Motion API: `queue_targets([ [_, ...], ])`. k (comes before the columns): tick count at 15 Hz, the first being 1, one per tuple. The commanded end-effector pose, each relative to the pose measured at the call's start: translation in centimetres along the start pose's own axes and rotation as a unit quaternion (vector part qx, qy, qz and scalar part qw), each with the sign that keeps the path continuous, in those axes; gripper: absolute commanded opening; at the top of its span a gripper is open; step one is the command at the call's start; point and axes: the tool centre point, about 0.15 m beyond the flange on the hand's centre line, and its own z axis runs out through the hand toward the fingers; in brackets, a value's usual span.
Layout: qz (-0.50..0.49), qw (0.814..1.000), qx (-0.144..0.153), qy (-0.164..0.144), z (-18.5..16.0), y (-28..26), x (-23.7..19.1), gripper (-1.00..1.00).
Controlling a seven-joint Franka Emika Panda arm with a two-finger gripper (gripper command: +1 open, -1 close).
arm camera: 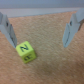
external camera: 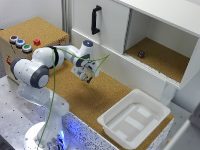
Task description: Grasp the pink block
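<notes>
Pincer (external camera: 86, 75) hangs over the cork worktop (external camera: 100, 95) with its two fingers (arm camera: 7, 30) spread apart, gripping nothing. Between and beneath them, the wrist view shows a small yellow cube (arm camera: 25, 52) lying on the cork, touching neither finger. At the exterior view's far left, a cork-topped box (external camera: 30, 31) carries three round coloured buttons (external camera: 20, 43), and the pink block (external camera: 37, 42) sits just right of them, well apart from the pincer. Further right stand a white cabinet (external camera: 150, 35) and, nearer, a white tray (external camera: 111, 120).
</notes>
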Motion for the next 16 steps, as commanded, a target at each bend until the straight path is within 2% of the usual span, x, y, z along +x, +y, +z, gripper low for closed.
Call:
queue_targets([
  [1, -0.066, 0.998, 0.0, 0.009, -2.4, -9.2, 1.3, 1.0],
  [6, -0.142, 0.989, 0.031, 0.025, -4.6, -17.2, 1.5, 1.0],
  [10, -0.218, 0.972, 0.059, 0.065, -9.7, -23.0, 2.6, 1.0],
  [12, -0.284, 0.953, 0.08, 0.069, -12.4, -26.1, 2.6, 1.0],
  [14, -0.357, 0.929, 0.09, 0.048, -13.5, -28.8, 2.6, 1.0],
  [16, -0.415, 0.905, 0.089, 0.034, -14.1, -31.1, 2.9, 1.0],
])
